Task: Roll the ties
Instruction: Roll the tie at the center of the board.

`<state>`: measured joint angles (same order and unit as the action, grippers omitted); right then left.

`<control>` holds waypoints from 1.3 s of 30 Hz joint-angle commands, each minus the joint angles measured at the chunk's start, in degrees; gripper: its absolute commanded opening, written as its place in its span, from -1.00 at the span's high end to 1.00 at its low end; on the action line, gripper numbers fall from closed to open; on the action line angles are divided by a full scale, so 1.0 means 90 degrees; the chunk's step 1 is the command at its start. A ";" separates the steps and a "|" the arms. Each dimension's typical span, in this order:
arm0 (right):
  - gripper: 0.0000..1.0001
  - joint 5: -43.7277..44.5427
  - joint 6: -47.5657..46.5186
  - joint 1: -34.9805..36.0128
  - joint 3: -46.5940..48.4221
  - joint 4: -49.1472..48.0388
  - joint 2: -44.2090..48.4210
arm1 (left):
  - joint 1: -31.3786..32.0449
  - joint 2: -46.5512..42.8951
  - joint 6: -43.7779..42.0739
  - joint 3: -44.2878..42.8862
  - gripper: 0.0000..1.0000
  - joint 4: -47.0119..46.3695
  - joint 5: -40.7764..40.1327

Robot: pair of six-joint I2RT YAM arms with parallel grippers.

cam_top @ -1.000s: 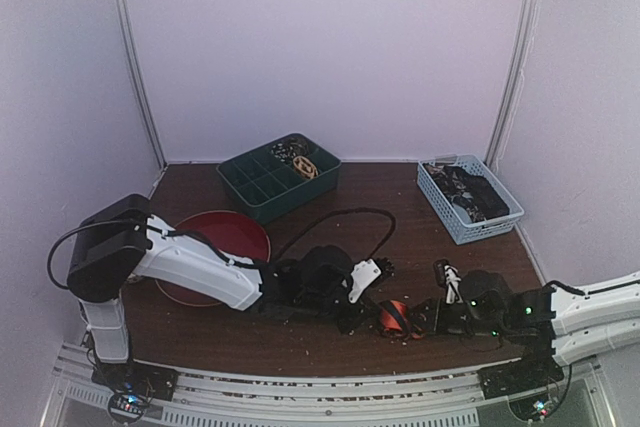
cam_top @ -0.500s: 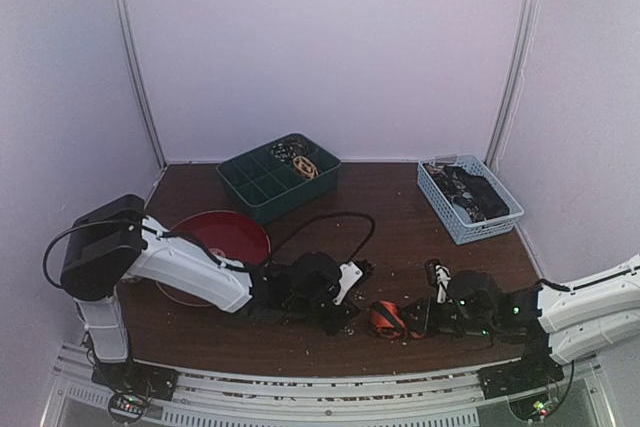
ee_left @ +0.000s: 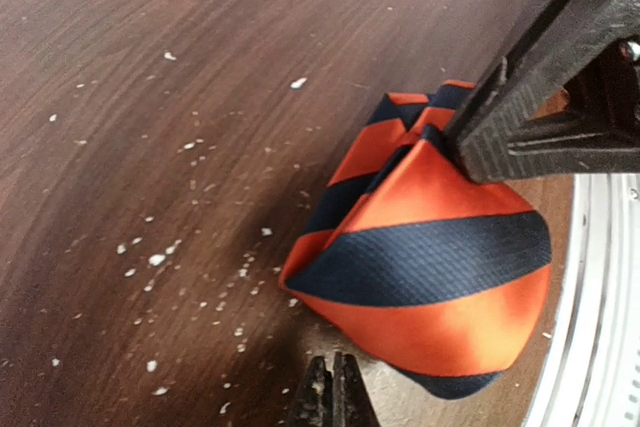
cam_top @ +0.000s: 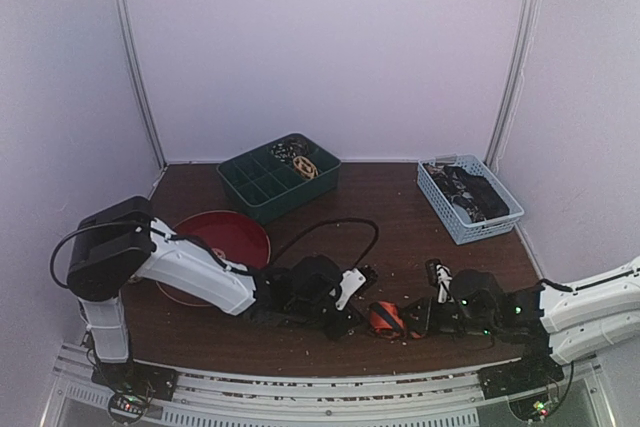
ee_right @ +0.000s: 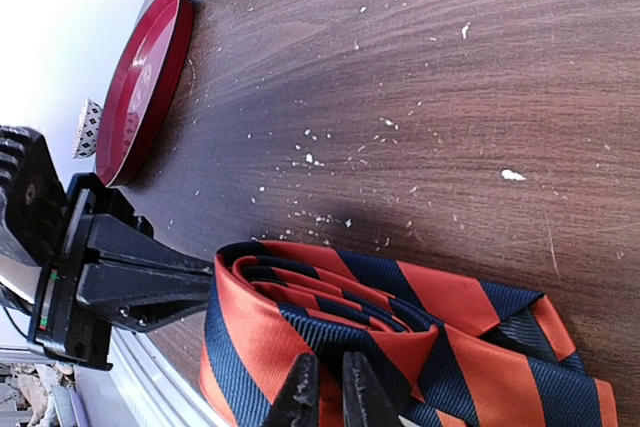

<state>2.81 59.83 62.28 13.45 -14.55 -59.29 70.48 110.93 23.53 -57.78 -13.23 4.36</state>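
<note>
A striped orange-red and black tie [cam_top: 385, 319] lies as a loose coil near the table's front edge, between my two grippers. In the right wrist view its spiral layers [ee_right: 390, 327] show, and my right gripper [ee_right: 331, 392] is shut on a fold of the outer band. The left wrist view shows the same tie [ee_left: 430, 247] with the right arm's fingers [ee_left: 540, 77] clamped on its far side. My left gripper [ee_left: 333, 392] is shut with nothing between its jaws, just short of the coil. More ties sit coiled in the green tray [cam_top: 262, 187] and lie in the basket [cam_top: 447, 215].
A red plate [cam_top: 215, 247] lies behind the left arm. A black cable [cam_top: 335, 227] loops over the table's middle. White crumbs [ee_left: 155, 259] dot the wood. The metal rail [cam_top: 320, 387] runs along the front edge, close to the tie.
My left gripper has shut and drawn back a little to the left, off the tie. The coil has shifted slightly left with the right gripper, which keeps its hold.
</note>
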 commanded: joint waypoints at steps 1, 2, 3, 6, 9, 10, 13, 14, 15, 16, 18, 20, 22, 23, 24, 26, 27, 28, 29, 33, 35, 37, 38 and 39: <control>0.78 0.0206 0.0051 0.0024 -0.0161 0.0306 0.0145 | -0.0038 0.0096 -0.0043 -0.0290 0.99 -0.0442 0.0450; 0.78 0.0226 0.0056 0.0026 -0.0177 0.0328 0.0180 | -0.0038 0.0101 -0.0046 -0.0321 0.99 -0.0443 0.0469; 0.78 0.0250 0.0068 0.0024 -0.0189 0.0372 0.0210 | -0.0035 0.0096 -0.0046 -0.0350 0.99 -0.0439 0.0477; 0.78 0.0342 0.0085 0.0028 -0.0197 0.0602 0.0317 | -0.0038 0.0096 -0.0056 -0.0414 0.99 -0.0416 0.0499; 0.78 0.0394 0.0095 0.0026 -0.0200 0.0805 0.0462 | -0.0038 0.0104 -0.0056 -0.0462 0.99 -0.0440 0.0575; 0.78 0.0400 0.0099 0.0028 -0.0205 0.0851 0.0509 | -0.0038 0.0110 -0.0056 -0.0492 0.99 -0.0448 0.0591; 0.78 0.0474 0.0085 0.0029 -0.0214 0.1040 0.0664 | -0.0032 0.0155 -0.0048 -0.0586 0.99 -0.0436 0.0684; 0.78 0.0527 0.0078 0.0024 -0.0210 0.1136 0.0710 | -0.0030 0.0175 -0.0046 -0.0625 0.99 -0.0421 0.0715; 0.78 0.0578 0.0079 0.0028 -0.0195 0.1218 0.0748 | -0.0028 0.0195 -0.0041 -0.0668 0.99 -0.0392 0.0726; 0.78 0.0615 0.0067 0.0026 -0.0184 0.1308 0.0788 | -0.0028 0.0207 -0.0050 -0.0706 0.98 -0.0365 0.0734; 0.78 0.0667 0.0058 0.0029 -0.0178 0.1410 0.0872 | -0.0023 0.0217 -0.0061 -0.0771 0.96 -0.0321 0.0735; 0.77 0.0674 0.0055 0.0029 -0.0204 0.1439 0.0933 | -0.0019 0.0246 -0.0081 -0.0842 0.92 -0.0260 0.0780; 0.77 0.0683 0.0057 0.0031 -0.0191 0.1491 0.0969 | -0.0018 0.0287 -0.0099 -0.0940 0.90 -0.0177 0.0811; 0.77 0.0689 0.0068 0.0028 -0.0176 0.1519 0.0972 | -0.0010 0.0306 -0.0104 -0.0976 0.89 -0.0149 0.0821; 0.76 0.0705 0.0084 0.0019 -0.0164 0.1569 0.0983 | -0.0004 0.0326 -0.0112 -0.1004 0.89 -0.0130 0.0832; 0.74 0.0774 0.0139 0.0026 -0.0115 0.1723 0.1033 | 0.0018 0.0367 -0.0114 -0.1070 0.88 -0.0100 0.0848; 0.70 0.0833 0.0178 0.0026 -0.0087 0.1835 0.1073 | 0.0028 0.0388 -0.0113 -0.1100 0.87 -0.0088 0.0850; 0.64 0.0902 0.0234 0.0027 -0.0054 0.1962 0.1121 | 0.0039 0.0409 -0.0119 -0.1129 0.87 -0.0078 0.0853; 0.60 0.0992 0.0272 0.0025 -0.0023 0.2155 0.1190 | 0.0047 0.0433 -0.0123 -0.1175 0.87 -0.0073 0.0862; 0.46 0.1406 0.0422 0.0023 0.0084 0.2713 0.1609 | 0.0060 0.0509 -0.0148 -0.1297 0.86 0.0010 0.0865; 0.37 0.1571 0.0513 0.0022 0.0117 0.2938 0.1862 | 0.0069 0.0531 -0.0161 -0.1354 0.85 0.0041 0.0871; 0.27 0.1630 0.0544 0.0024 0.0134 0.3058 0.2131 | 0.0079 0.0550 -0.0181 -0.1427 0.85 0.0080 0.0865; 0.24 0.1635 0.0547 0.0026 0.0136 0.3075 0.2263 | 0.0088 0.0568 -0.0190 -0.1460 0.85 0.0106 0.0855; 0.23 0.1620 0.0548 0.0031 0.0134 0.3080 0.2386 | 0.0089 0.0581 -0.0199 -0.1498 0.85 0.0127 0.0856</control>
<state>14.06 63.61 62.28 12.93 8.95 -41.30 70.85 115.24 22.96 -68.77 -11.86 11.46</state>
